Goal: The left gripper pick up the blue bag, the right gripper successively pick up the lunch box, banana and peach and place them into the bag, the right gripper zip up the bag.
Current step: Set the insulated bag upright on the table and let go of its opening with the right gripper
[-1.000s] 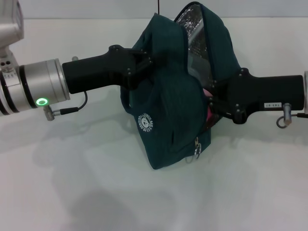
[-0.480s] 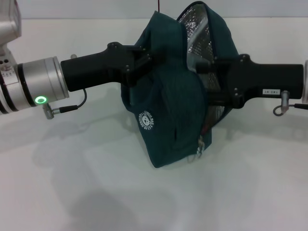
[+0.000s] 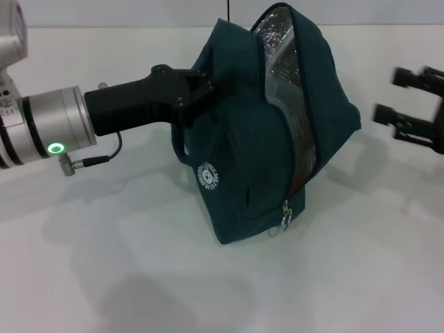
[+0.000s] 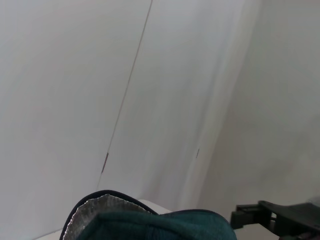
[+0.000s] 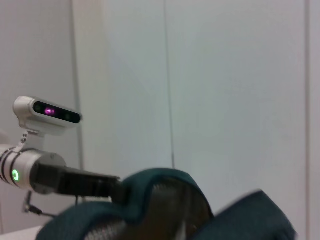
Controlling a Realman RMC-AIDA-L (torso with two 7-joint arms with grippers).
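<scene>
The left gripper (image 3: 208, 87) is clamped on the upper left side of the blue bag (image 3: 257, 139), its black fingers pinching a fold of the teal fabric just beside the mouth. Behind the claw, away from the bag, runs the black forearm, then the silver wrist with its green ring glowing.

The bag rests on the white table (image 3: 139, 277), held upright and leaning slightly, its mouth gaping at the top. The silvery lining (image 3: 281, 55) shows inside the opening. On the bag's front face sits the small white round logo (image 3: 210, 177), and near the bag's lower front corner hangs the metal zip pull (image 3: 285, 216). Nothing of the bag's contents can be made out through the mouth.

The right gripper (image 3: 409, 104) hangs well apart from the bag, on the side opposite the left claw, level with the bag's middle. Its two black fingers stand spread, with nothing between them.

In the left wrist view the bag's rim (image 4: 150, 220) fills the lower edge.
</scene>
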